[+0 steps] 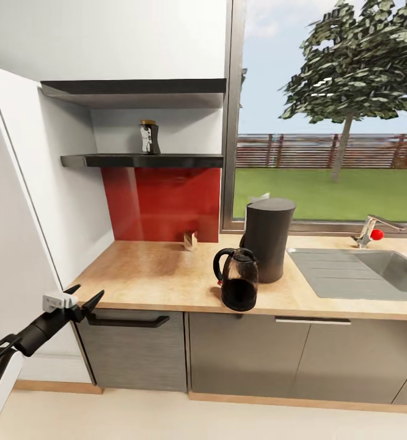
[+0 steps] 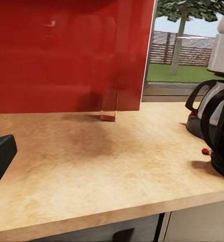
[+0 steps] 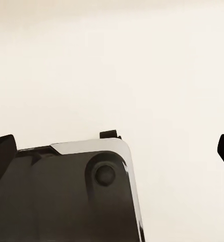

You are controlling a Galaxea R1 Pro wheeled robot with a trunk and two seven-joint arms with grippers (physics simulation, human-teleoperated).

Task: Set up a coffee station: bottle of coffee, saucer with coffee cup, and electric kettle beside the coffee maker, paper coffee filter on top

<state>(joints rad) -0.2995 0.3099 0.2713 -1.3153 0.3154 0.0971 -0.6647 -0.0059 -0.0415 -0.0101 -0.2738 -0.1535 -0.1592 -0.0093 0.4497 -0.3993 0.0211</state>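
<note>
My left claw (image 1: 86, 297) hangs spread and empty off the counter's (image 1: 154, 275) left front corner. My right claw (image 3: 117, 151) looks spread too, I think. Kettle (image 1: 237, 279) sits at the front edge, touching the coffee maker (image 1: 268, 237); coffee bottle (image 1: 149, 137) on the shelf (image 1: 142, 161).

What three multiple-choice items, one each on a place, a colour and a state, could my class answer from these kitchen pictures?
1. Where is the coffee bottle?
A on the counter
B on the shelf
C in the sink

2. What colour is the backsplash?
A red
B blue
C green

3. How is the left gripper?
A shut on the kettle
B shut on the bottle
C open, holding nothing

Answers:
1 B: the bottle stands on the shelf.
2 A: the backsplash is red.
3 C: the left gripper has its fingers spread, short of the counter, away from the kettle.
</note>
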